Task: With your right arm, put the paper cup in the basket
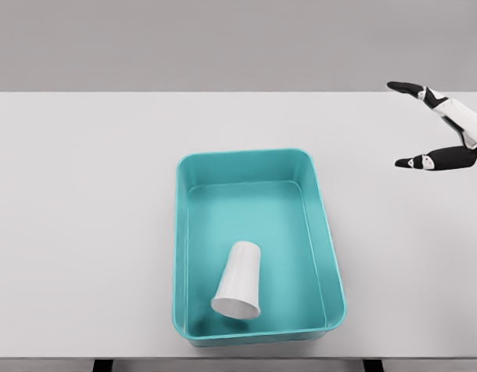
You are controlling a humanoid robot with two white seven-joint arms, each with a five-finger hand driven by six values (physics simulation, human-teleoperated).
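A white paper cup [240, 280] lies on its side inside the teal basket [319, 198], near the basket's front wall, its open mouth turned toward me. My right hand [406, 124] hovers at the far right edge of the view, well away from the basket, with its dark-tipped fingers [415, 162] spread and nothing between them. The left arm does not show.
The basket stands in the middle of a white table [83, 201] whose far edge meets a grey wall. The table's front edge runs along the bottom of the view.
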